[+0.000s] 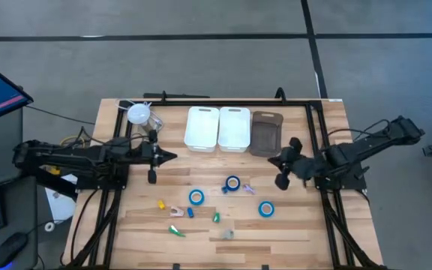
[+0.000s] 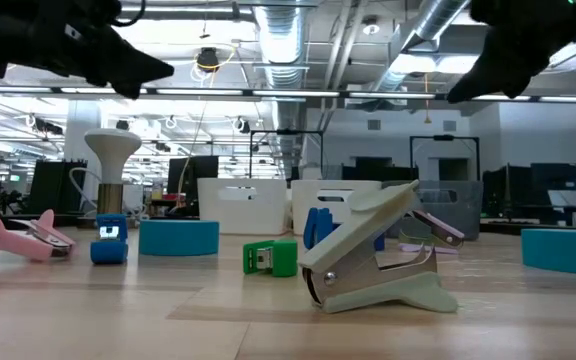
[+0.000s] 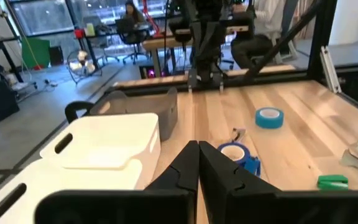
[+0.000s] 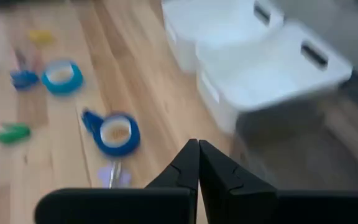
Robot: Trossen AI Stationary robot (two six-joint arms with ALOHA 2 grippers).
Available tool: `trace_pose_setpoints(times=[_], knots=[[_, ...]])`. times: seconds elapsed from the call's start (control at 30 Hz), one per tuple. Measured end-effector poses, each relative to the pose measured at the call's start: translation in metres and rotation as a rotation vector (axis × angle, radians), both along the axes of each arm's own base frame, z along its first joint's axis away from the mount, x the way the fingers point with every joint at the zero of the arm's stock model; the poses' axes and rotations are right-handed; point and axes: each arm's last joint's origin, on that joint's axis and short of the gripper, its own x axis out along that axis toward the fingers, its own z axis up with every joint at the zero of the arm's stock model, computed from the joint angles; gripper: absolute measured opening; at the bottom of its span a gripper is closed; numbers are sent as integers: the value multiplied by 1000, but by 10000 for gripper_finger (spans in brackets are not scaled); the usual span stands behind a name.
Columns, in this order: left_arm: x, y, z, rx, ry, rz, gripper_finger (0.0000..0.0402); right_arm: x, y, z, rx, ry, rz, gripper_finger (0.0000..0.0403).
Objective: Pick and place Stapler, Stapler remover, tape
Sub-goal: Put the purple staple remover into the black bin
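While three tape rolls (image 1: 232,183) lie on the tabletop (image 1: 291,225), both grippers, left (image 1: 172,156) and right (image 1: 271,160), hover with jaws together, empty.

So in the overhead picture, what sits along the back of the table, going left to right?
White funnel-like thing → first white bin → second white bin → dark brown bin.

Wooden slatted table (image 1: 291,225); along its far edge, two white bins (image 1: 217,128) side by side and a dark bin (image 1: 266,133) just beside them; a white funnel-shaped object (image 1: 139,115) near the far left corner; three blue tape rolls (image 1: 232,184) mid-table, well apart; small yellow, green, blue, pink pieces (image 1: 177,214) scattered nearer the front edge; a pale stapler remover (image 2: 383,255) near the front.
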Motion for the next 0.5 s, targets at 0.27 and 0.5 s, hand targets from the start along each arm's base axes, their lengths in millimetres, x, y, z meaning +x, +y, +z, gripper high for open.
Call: trace_pose_setpoints(times=[0.27, 0.5], knots=[[0, 0, 1, 0, -10, 0, 3, 36, 18, 3, 135, 190, -10, 0], [-1, 0, 4, 10, -38, -1, 3, 57, 31, -22, 228, 321, 11, 0]])
